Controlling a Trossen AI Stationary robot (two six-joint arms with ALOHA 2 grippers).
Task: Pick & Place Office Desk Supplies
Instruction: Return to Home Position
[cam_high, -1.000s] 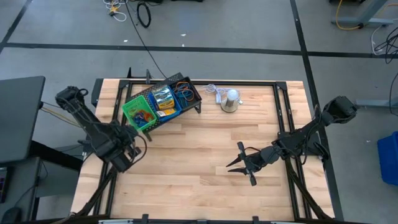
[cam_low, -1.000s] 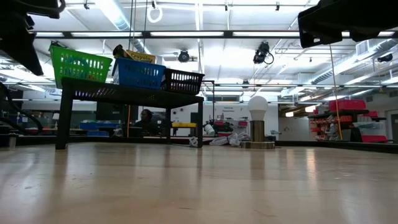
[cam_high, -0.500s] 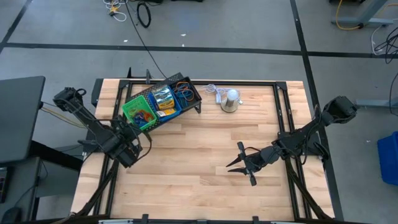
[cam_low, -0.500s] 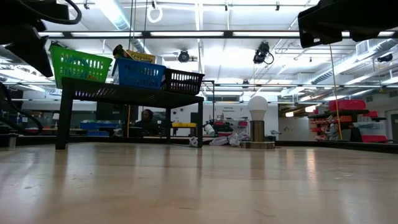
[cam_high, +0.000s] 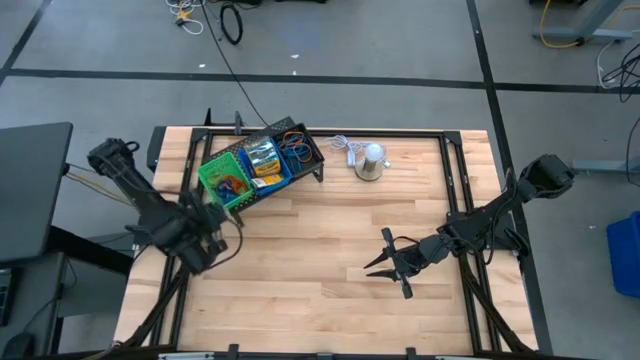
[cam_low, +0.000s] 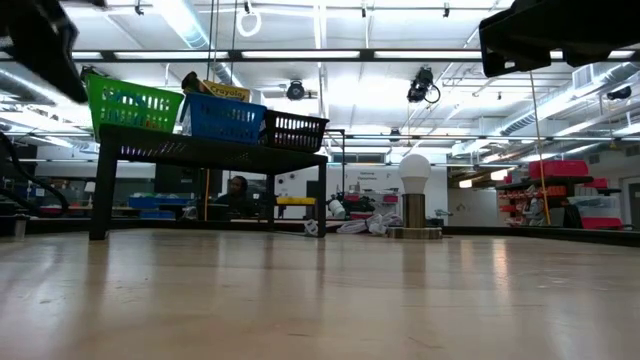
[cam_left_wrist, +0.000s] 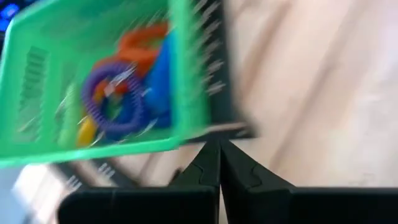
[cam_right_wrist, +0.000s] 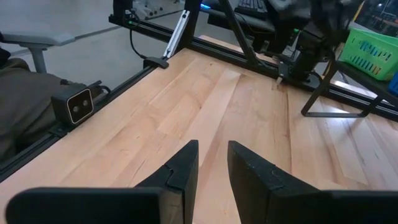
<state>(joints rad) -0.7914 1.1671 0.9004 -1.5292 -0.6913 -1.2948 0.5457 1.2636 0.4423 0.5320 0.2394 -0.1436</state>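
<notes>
Left gripper (cam_left_wrist: 217, 154) just near of the green tray (cam_high: 204, 178) — fingers apparently pinched together, empty. Retract clear of the tray rim. Right gripper (cam_high: 385, 264) parked right, partly open.

Before you: a pale wooden table (cam_low: 320, 300), striped in planks, with a slatted green tray (cam_low: 130, 107), a blue tray (cam_low: 225, 118) and a black mesh tray (cam_low: 295, 130). A purple loop (cam_left_wrist: 111, 102) and an orange loop (cam_left_wrist: 142, 42) show in the green one; the dome (cam_high: 371, 165) is white, its cord (cam_high: 345, 146) white.
</notes>
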